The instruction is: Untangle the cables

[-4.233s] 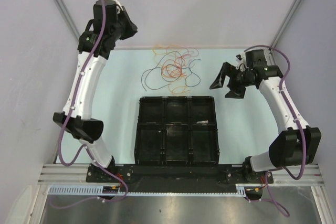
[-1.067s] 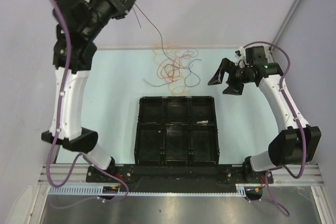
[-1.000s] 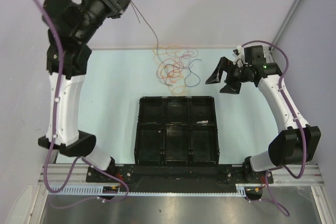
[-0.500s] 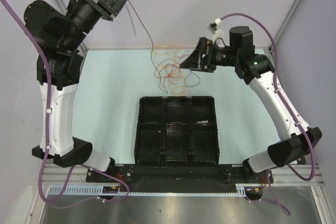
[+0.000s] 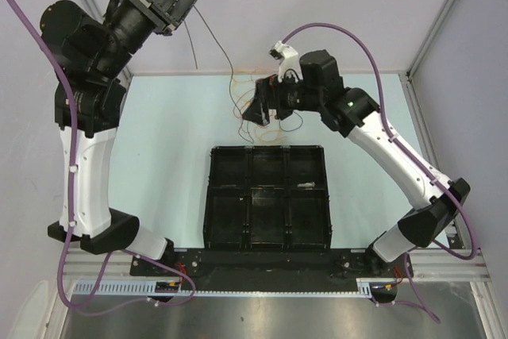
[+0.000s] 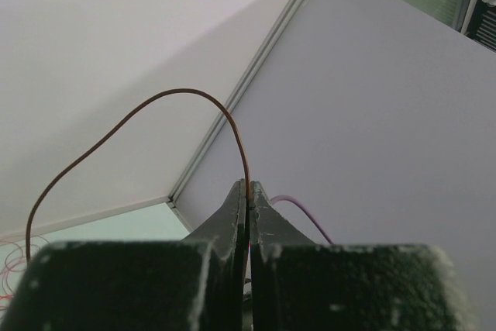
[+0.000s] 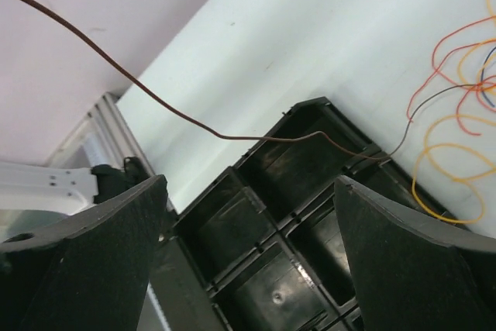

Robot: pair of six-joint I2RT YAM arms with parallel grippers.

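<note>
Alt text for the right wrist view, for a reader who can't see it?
A thin brown cable runs from the upper left down to a tangle of orange and red cables at the right edge, passing over the corner of a black compartment tray on a pale table. The open right gripper frames the bottom, holding nothing.

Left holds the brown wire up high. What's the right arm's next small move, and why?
Probably move the open right gripper to the hanging brown wire and close on it: the left gripper is shut on the brown wire, whose far end runs into the tangle.
</note>
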